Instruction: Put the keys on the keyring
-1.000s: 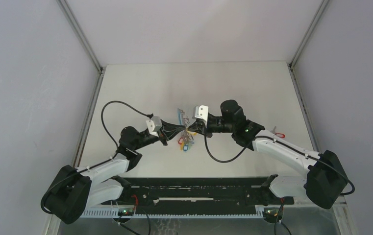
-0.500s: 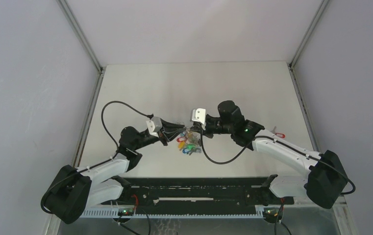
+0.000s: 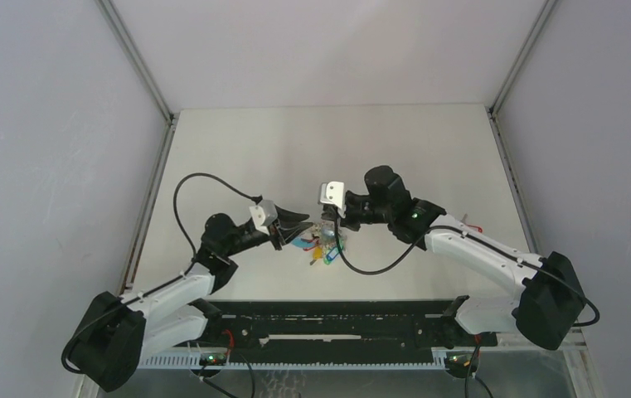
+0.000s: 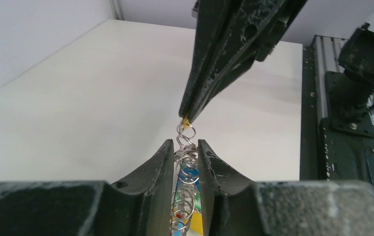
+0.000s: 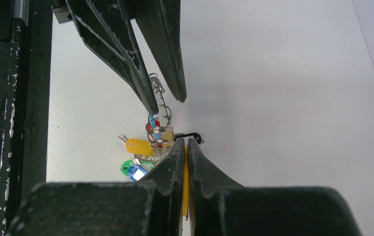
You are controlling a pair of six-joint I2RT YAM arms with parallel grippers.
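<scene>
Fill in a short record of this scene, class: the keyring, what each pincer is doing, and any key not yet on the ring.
Keyring: bunched wire rings between the two pincers, with yellow, green and blue tags beneath
Left pincer: jaws parted, the rings between them
Right pincer: shut on the yellow-tagged key
Loose key: red-tagged key on the table, beside the right arm
</scene>
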